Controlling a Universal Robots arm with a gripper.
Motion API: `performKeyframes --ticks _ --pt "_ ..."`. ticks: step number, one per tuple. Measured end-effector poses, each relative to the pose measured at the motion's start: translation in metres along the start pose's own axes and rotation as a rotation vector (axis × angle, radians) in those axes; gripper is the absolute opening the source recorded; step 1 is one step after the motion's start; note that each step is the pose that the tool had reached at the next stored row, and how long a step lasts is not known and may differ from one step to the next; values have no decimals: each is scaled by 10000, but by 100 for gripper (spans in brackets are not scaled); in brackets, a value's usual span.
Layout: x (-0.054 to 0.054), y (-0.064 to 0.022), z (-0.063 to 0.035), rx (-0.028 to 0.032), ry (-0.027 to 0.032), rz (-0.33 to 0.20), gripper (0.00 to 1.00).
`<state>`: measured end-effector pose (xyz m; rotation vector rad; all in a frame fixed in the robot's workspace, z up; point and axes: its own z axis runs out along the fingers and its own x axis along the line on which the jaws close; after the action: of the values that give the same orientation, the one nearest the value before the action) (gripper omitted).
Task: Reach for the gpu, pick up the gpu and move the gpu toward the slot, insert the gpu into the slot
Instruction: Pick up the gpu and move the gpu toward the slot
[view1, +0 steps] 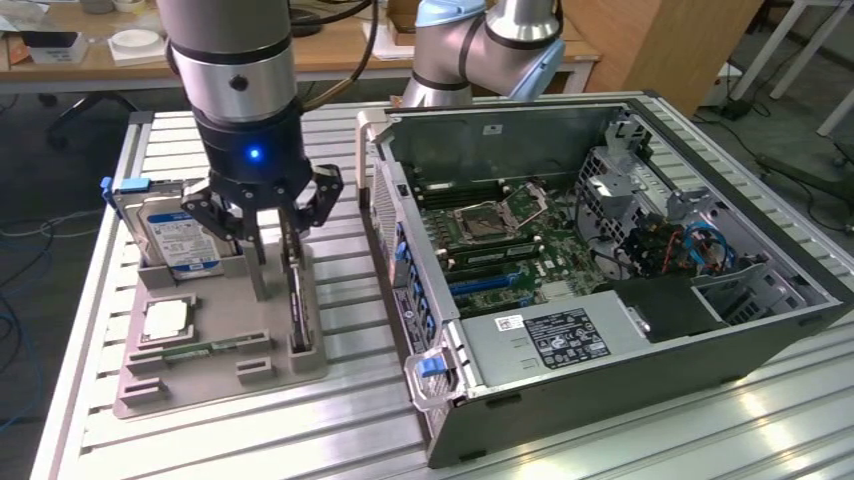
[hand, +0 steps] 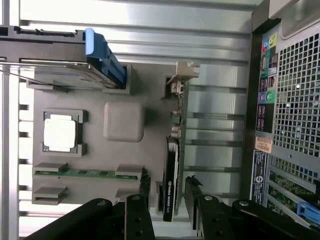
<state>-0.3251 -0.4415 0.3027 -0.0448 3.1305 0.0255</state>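
Note:
The gpu (view1: 296, 305) stands on its long edge in a holder of the grey tray (view1: 200, 385), which lies to the exterior view's left of the open computer case. From the wrist, the gpu (hand: 174, 150) is a thin strip with a black cooler and its silver bracket (hand: 182, 75) at the far end. My gripper (view1: 267, 228) hangs just above it, open. The black fingers (hand: 145, 186) stand on either side of the card, and my gripper (hand: 169, 189) holds nothing. The slot (view1: 483, 284) is a long blue strip on the green motherboard inside the case.
On the tray are a silver-blue hard drive (view1: 167, 235), a square CPU (view1: 167, 318) and a narrow memory stick (view1: 203, 350). The case wall (view1: 400, 270) rises close beside the tray. A second arm's base (view1: 481, 50) stands behind the case.

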Motion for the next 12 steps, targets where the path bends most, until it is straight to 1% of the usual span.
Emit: performKeyframes --ticks 7,12 --pt "-34 -7 36 -5 -1 2 41" --pt "-34 -38 57 -7 -2 1 43"
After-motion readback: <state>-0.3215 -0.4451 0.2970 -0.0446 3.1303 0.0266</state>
